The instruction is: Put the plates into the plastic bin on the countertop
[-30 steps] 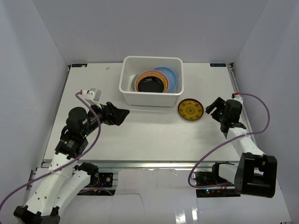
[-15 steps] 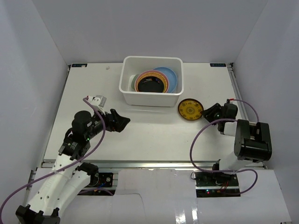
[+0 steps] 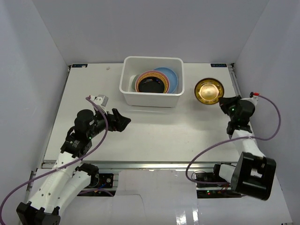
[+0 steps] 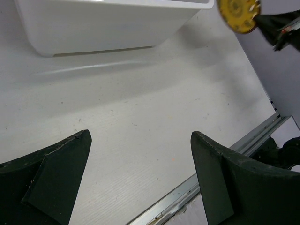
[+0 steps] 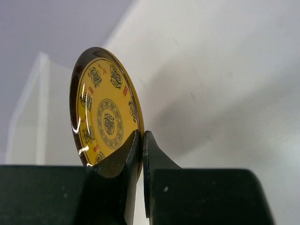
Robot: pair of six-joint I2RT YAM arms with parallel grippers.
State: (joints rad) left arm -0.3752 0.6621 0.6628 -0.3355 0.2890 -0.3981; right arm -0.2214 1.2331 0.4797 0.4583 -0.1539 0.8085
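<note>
My right gripper [image 3: 224,100] [image 5: 142,136] is shut on the rim of the black-and-yellow patterned plate [image 3: 209,91] [image 5: 105,110], which hangs in the air to the right of the white plastic bin [image 3: 152,101]. That plate also shows in the left wrist view [image 4: 238,14]. Inside the bin lie a black plate [image 3: 152,85], a pink-rimmed one [image 3: 142,76] and a blue one [image 3: 171,77], stacked. My left gripper [image 3: 123,121] [image 4: 140,176] stands open over bare countertop [image 3: 154,131], left of and nearer than the bin [image 4: 108,26], holding nothing.
White walls close in the countertop on the left, back and right. A metal rail [image 3: 154,164] [image 4: 201,187] runs along the front edge. The right arm's purple cable [image 3: 262,136] loops beside its base.
My right gripper closed on the patterned plate's rim and lifted it off the countertop, up and toward the back right. The left arm shifted slightly.
</note>
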